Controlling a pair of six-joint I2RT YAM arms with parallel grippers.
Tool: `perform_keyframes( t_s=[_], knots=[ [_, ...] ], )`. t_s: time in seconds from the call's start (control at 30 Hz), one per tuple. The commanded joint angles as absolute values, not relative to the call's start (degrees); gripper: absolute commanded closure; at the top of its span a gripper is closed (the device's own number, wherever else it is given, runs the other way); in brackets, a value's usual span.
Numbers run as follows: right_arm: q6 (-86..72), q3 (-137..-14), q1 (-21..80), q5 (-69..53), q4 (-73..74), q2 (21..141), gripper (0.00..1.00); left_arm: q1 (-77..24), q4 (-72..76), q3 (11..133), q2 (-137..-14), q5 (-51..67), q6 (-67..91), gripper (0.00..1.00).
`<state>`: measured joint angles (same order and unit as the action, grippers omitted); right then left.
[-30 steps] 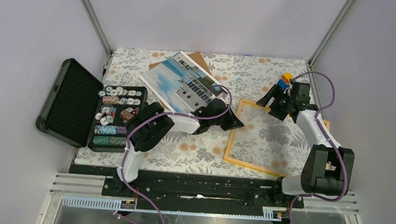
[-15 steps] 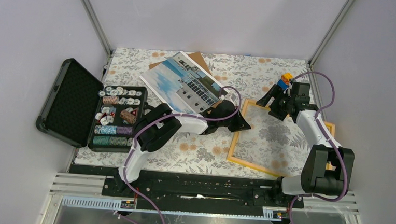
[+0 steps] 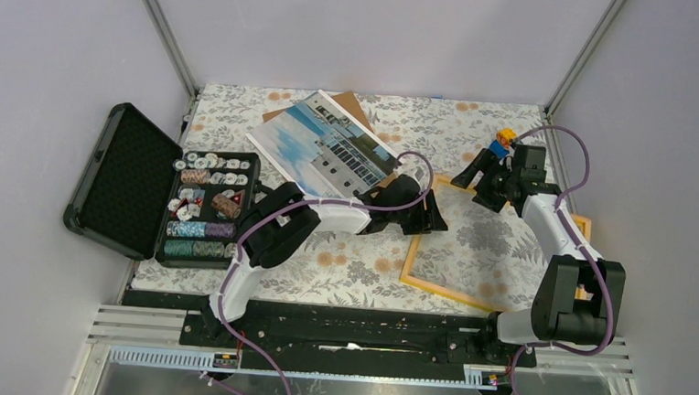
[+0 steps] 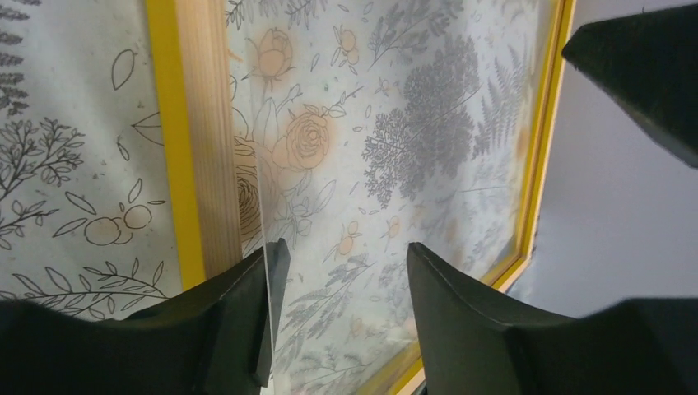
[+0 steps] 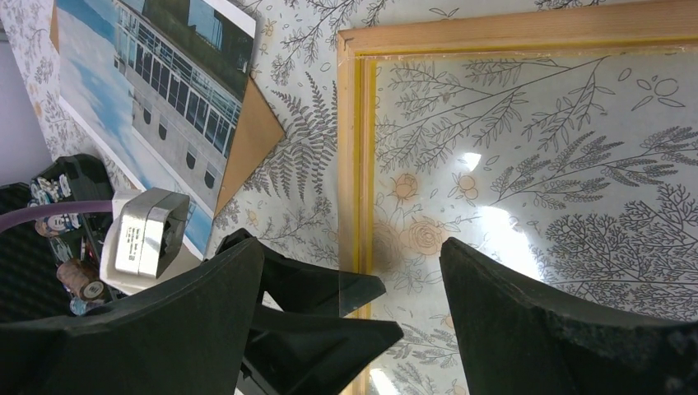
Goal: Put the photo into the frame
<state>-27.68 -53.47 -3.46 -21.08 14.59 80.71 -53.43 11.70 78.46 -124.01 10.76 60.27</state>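
The thin yellow-orange frame [image 3: 413, 247] lies flat, its right side hidden behind the right arm [image 3: 555, 228]. The left gripper [image 4: 344, 259] is over its left rail, jaws partly apart, a faint clear pane edge [image 4: 267, 321] by 1 jaw. The right gripper [image 5: 352, 251] hangs wide open above its far-left corner. The big paper sky-and-building photo [image 3: 326, 146] lies left of the frame, covering most of a brown board [image 3: 356, 106]

Left arm [image 3: 326, 216] and right arm [image 3: 550, 224] show white shells, black joints, looped purple cables [image 3: 580, 152] and matte black wedge-shaped fingers [image 4: 494, 329].
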Motion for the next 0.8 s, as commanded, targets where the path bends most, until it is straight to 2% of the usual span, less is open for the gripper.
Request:
perform_keyframes(
  t_s=[0.0,0.3,0.33,0.37,0.53,0.77],
  knots=[
    [-27.1,-53.5,-2.4,-21.4,13.9,80.5,0.14,-53.2,5.7,80.8,-121.7,12.7,54.5,0.35],
    [-26.8,-53.2,-1.8,-20.8,13.9,81.4,0.14,-52.8,-3.9,81.8,-117.0,8.4,44.0,0.15],
    [-26.7,-53.4,-1.7,-20.9,13.9,81.9,0.14,-52.7,-5.0,81.8,-116.1,7.8,42.8,0.06],
    [-26.7,-53.5,-1.5,-21.0,13.9,82.4,0.14,-52.7,-6.1,81.6,-115.1,6.8,41.8,0.02],
    [-26.5,-54.5,0.5,-20.5,13.9,84.5,0.13,-51.4,-9.9,78.0,-110.3,4.0,38.7,0.01],
    [-26.5,-55.7,3.7,-19.8,14.0,85.6,0.13,-47.1,-9.9,67.1,-99.4,0.2,36.2,0.01]
  ],
)
